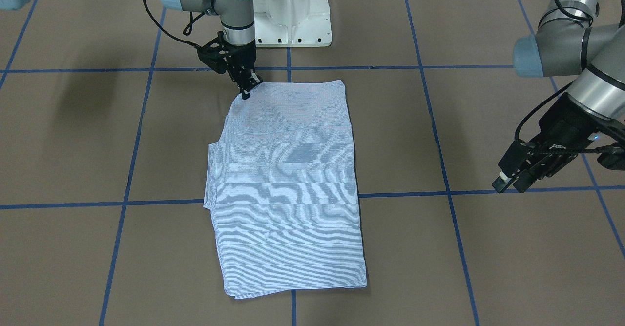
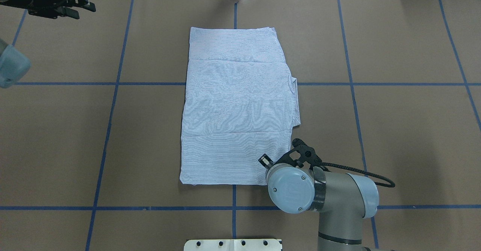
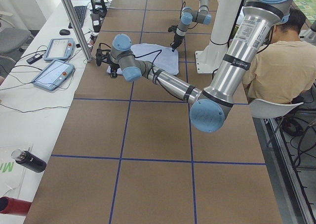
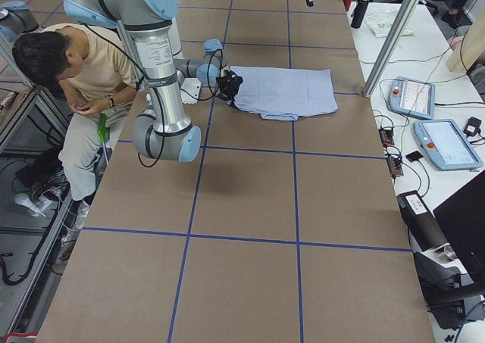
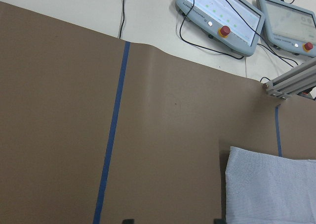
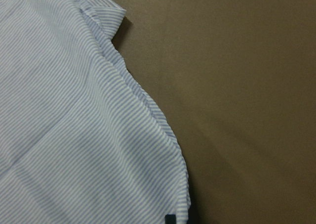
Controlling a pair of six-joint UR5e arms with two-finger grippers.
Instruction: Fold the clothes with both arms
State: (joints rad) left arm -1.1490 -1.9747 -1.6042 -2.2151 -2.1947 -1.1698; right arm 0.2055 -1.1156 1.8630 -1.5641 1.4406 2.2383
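Shirt [image 1: 288, 179] lies folded oblong. Right gripper [image 1: 246, 91] touches its robot-side corner; its jaws look shut on it. Left gripper [image 1: 509, 184] hovers well apart, released. Next likely needs both corners pinched.

Lower right: striped shirt [image 5: 271, 192] corner; pendants [image 5: 219, 16] above; claw [image 5: 173, 221] seemingly spread.

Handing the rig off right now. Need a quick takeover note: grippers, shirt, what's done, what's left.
Grippers: right gripper is down at the striped shirt, at its corner on the robot's near right; jaws look shut on that corner. The left gripper is open, empty, well off the shirt on the robot's left.
Shirt: flat mid-table, a long rectangle, a bit of sleeve sticking out at one side.
Done: sides and sleeves mostly folded in.
Left: probably folding it shorter; only one corner is held.
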